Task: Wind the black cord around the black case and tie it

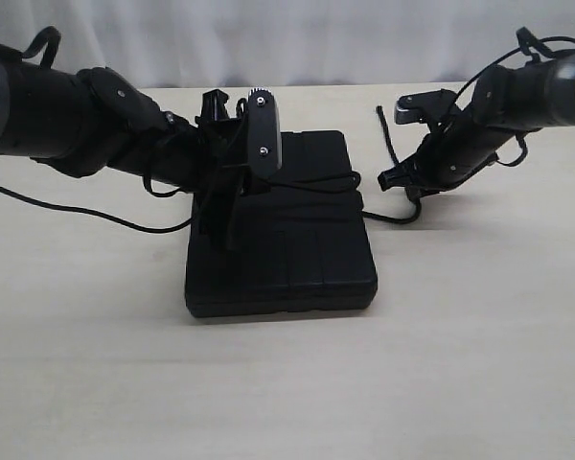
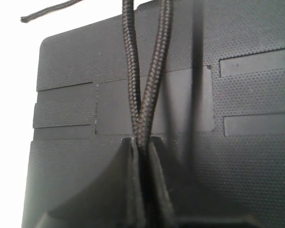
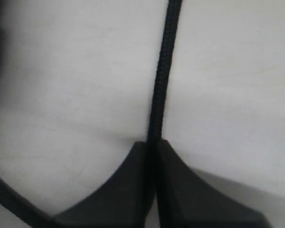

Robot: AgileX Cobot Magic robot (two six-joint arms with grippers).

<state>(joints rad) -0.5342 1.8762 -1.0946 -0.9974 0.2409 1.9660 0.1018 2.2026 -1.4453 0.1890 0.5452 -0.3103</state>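
Note:
The black case point(image 1: 302, 240) lies flat in the middle of the table; its ribbed top fills the left wrist view point(image 2: 237, 156). The black cord point(image 1: 311, 180) crosses the case's top and trails off its right side. Over the case's left part, my left gripper point(image 1: 228, 213) is shut on two strands of the cord point(image 2: 154, 71), which meet between its fingertips point(image 2: 143, 142). Right of the case, just above the table, my right gripper point(image 1: 385, 179) is shut on a single strand of the cord point(image 3: 160, 80), pinched at its tips point(image 3: 151, 144).
A loose cord end point(image 1: 385, 129) lies on the table behind my right gripper, past the case's corner. A thin cable point(image 1: 86, 213) from the left arm sags across the table at left. The pale table point(image 1: 287, 383) spreads in front of the case.

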